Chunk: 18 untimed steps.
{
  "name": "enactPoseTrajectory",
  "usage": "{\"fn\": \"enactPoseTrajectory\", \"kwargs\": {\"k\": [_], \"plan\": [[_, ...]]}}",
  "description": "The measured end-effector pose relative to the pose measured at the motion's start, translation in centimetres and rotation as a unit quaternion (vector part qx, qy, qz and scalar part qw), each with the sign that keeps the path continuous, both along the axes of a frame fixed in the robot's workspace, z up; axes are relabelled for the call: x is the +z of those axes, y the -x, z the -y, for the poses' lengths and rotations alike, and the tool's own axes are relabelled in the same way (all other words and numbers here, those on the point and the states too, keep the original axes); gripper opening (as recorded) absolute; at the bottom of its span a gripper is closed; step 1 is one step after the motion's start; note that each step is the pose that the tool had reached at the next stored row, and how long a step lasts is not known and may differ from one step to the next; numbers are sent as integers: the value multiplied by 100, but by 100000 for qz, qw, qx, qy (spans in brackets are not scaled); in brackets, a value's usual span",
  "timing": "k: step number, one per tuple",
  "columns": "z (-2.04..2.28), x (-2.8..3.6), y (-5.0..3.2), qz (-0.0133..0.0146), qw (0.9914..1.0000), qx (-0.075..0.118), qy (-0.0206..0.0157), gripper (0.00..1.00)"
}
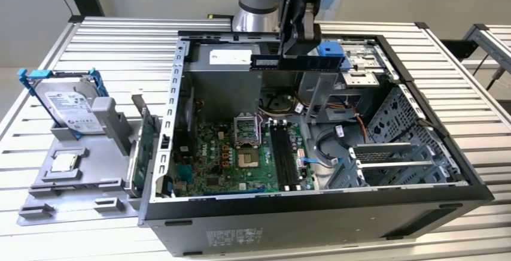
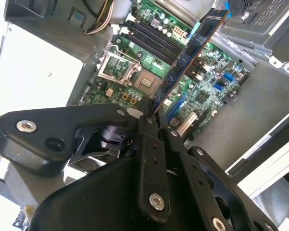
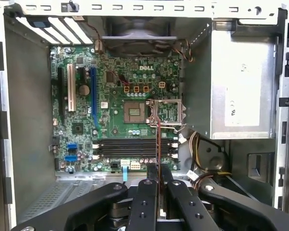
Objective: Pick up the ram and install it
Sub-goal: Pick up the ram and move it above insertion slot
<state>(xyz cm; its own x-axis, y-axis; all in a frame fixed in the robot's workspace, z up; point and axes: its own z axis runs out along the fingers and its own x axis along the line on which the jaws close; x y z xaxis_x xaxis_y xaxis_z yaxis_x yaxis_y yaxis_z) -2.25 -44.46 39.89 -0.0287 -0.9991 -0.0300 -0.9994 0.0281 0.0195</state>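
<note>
One gripper clamps the ram, memory slots at its six o'clock in the exterior view; misaligned, it could jam.

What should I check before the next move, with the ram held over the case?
1. Grip: ok. The gripper is shut on the ram.
2. Height: ok. In the exterior view the ram hangs above the case, clear of the parts inside.
3. Slots free: ok. All look empty in the first wrist view.
4. Ram in line with slots: not ok. It lies crosswise to them.
5. Cables off the slots: ok. They sit beside the slots, not over them.
6. Which way round the ram faces: cannot tell.
</note>
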Motion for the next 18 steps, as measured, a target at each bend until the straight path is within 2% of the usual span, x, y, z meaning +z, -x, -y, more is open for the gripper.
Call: {"fn": "enactPoseTrajectory", "kwargs": {"k": [8, 12, 18], "plan": [[-33, -2, -46, 3, 99996, -873, -5, 0], [-65, -4, -61, 3, 99995, -980, -3, 0], [-75, -6, -61, 2, 99995, -975, -3, 0]]}}
